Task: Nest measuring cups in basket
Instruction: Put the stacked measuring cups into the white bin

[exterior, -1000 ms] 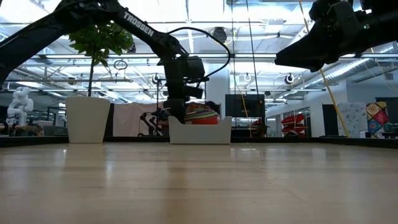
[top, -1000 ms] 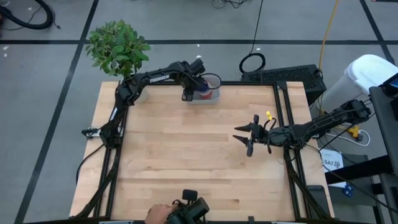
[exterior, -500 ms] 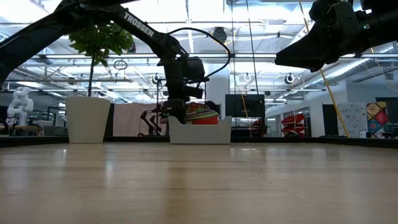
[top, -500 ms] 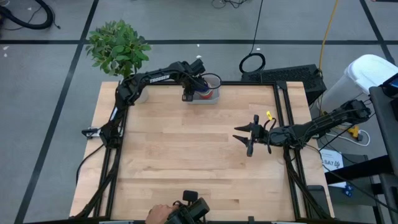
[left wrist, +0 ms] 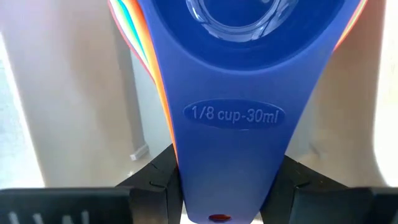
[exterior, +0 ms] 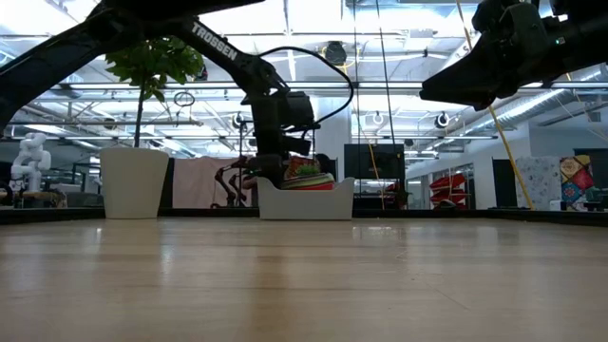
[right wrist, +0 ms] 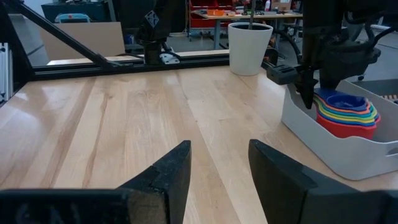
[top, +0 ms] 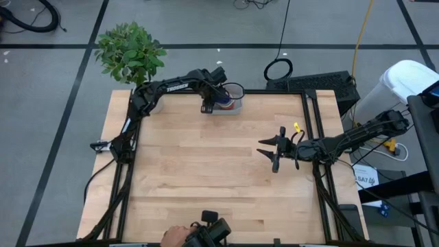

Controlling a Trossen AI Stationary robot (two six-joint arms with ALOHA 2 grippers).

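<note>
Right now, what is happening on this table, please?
The left pincer is at the basket at the table's far edge, gripping the handle of the dark blue cup that tops the nested measuring cups inside. The right pincer hangs open above bare wood, waiting.

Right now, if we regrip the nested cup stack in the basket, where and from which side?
By the stacked flat handles, from above. The measuring cups sit nested inside the basket, whose walls block a side approach; the left gripper already has its fingers on either side of that handle.
</note>
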